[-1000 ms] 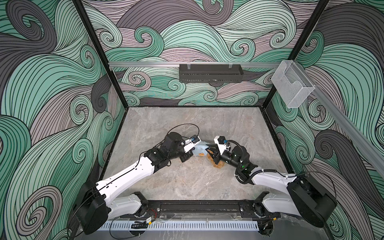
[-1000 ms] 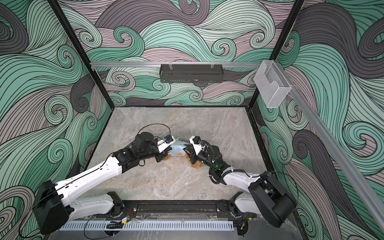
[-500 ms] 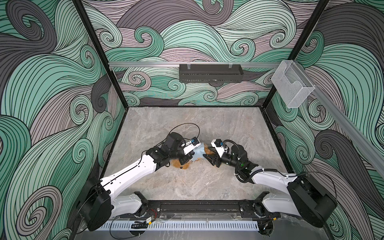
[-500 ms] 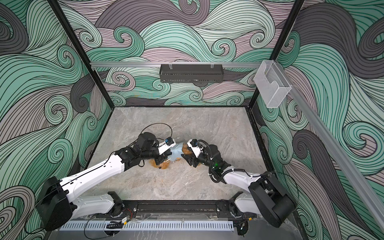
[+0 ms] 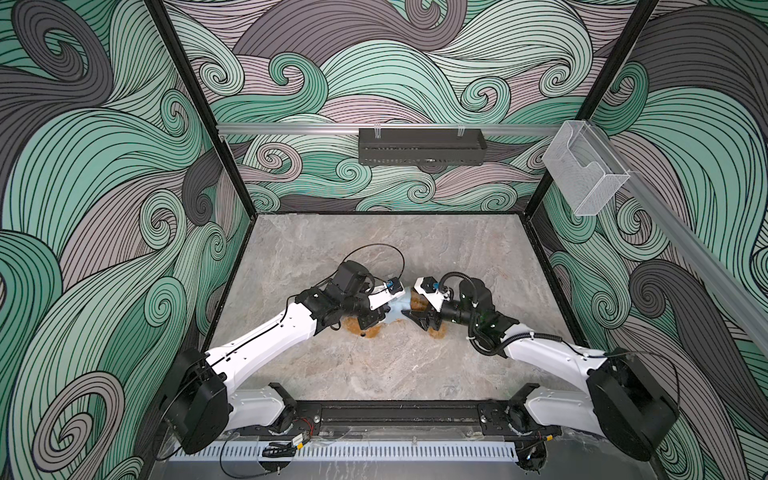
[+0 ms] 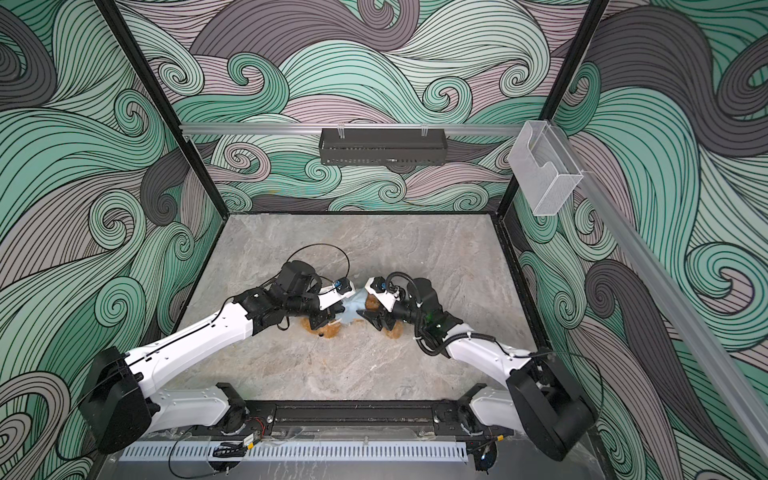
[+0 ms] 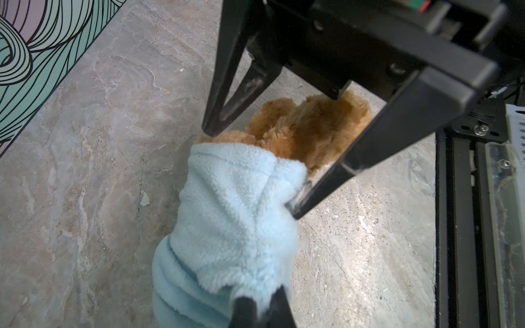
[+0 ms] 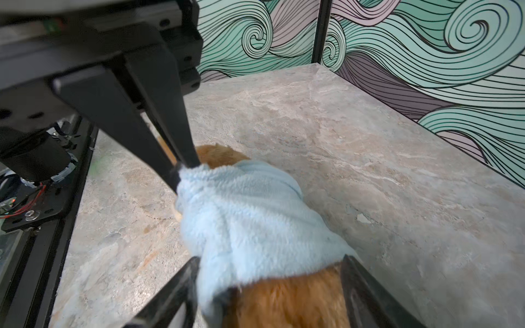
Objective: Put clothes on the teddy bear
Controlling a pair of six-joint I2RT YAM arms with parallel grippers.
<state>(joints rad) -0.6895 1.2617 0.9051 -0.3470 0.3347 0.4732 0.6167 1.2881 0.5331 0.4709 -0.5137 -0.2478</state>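
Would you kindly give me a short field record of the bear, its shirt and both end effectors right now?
teddy bear: on the table, partly covered by the shirt
shirt: light blue fleece, brown fur showing past its hem
left end effector: shut, pinching the shirt's edge
right end effector: open, fingers either side of the bear

Teddy bear [image 7: 309,125]: golden-brown fur. Shirt [image 7: 233,215]: light blue fleece. Table [image 5: 374,374]: grey-beige marbling. Walls [image 5: 415,62] around table: teal, mauve, grey swirls with black lines.
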